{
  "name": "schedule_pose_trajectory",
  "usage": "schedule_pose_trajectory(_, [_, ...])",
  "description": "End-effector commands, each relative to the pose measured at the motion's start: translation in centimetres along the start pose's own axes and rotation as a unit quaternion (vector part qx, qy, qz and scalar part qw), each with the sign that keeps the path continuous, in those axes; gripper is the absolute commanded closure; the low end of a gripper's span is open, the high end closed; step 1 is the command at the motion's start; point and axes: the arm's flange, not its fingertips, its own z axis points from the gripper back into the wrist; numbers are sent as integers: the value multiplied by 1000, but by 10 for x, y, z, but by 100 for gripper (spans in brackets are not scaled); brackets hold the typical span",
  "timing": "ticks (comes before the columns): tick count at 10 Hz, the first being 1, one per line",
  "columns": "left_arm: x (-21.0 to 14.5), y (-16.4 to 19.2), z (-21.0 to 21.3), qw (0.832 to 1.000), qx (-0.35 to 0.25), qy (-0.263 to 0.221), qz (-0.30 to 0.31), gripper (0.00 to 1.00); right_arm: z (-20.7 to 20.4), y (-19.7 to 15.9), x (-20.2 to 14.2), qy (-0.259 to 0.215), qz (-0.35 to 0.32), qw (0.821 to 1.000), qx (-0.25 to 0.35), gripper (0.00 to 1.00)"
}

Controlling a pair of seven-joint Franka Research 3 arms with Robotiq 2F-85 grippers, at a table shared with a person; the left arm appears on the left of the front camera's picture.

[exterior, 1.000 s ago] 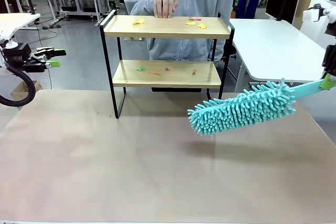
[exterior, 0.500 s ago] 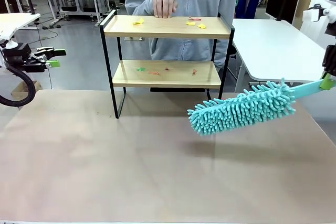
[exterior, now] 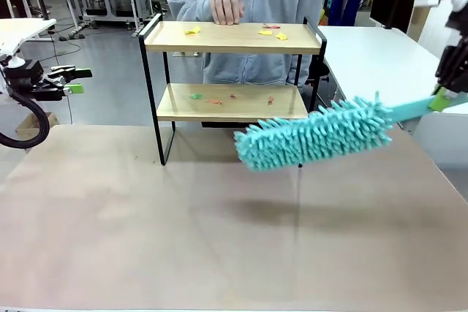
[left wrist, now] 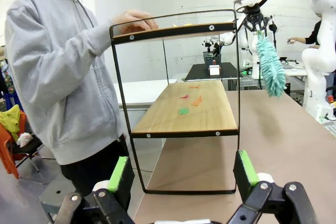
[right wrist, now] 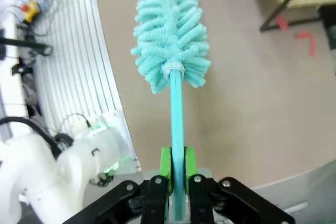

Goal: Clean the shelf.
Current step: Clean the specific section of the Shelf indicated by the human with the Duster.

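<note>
Teal and shaggy, a duster (exterior: 314,135) is hanging in the air over the tan desk (exterior: 219,239), its head sloping down toward the left. The right fingers (exterior: 444,99) are clamping fully onto its thin teal handle (exterior: 409,109) at the right edge of the scene. In the right wrist view the green pads (right wrist: 166,167) are pressing on either side of that handle.

The shelf (exterior: 227,38) is standing at the far middle of the desk, upright on its black frame. The duster head is lying across its near right legs in the front view. The left wrist view is showing a gap between the duster and the frame.

Small yellow and red scraps (exterior: 281,36) are lying on the top board, and green and orange scraps (exterior: 195,96) are lying on the lower board (exterior: 241,111). A person at the far side is resting one hand (exterior: 228,5) on the far edge of the top board.

The left fingers (exterior: 76,80) are waiting at the far left, off the desk edge, spread wide and holding nothing.
</note>
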Motion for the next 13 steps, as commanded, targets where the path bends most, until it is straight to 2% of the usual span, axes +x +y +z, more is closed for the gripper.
schedule_pose_trajectory(1, [3, -1, 0, 1000, -1, -2, -3, 0, 7, 29, 32, -50, -14, 998, -32, 87])
schedule_pose_trajectory(3, [3, -1, 0, 1000, -1, -2, -3, 0, 16, 53, 73, -113, -48, 989, -79, 87])
schedule_pose_trajectory(5, [3, -1, 0, 1000, -1, -2, -3, 0, 25, 71, 117, -177, -112, 971, -114, 87])
schedule_pose_trajectory(7, [3, -1, 0, 1000, -1, -2, -3, 0, 33, 90, 155, -197, -111, 968, -108, 87])
schedule_pose_trajectory(8, [3, -1, 0, 1000, -1, -2, -3, 0, 34, 97, 162, -183, -97, 975, -84, 87])
schedule_pose_trajectory(9, [3, -1, 0, 1000, -1, -2, -3, 0, 39, 99, 152, -162, -87, 979, -90, 87])
schedule_pose_trajectory(10, [3, -1, 0, 1000, -1, -2, -3, 0, 33, 97, 156, -182, -102, 973, -100, 87])
schedule_pose_trajectory(13, [3, -1, 0, 1000, -1, -2, -3, 0, 33, 97, 156, -182, -102, 973, -100, 87])
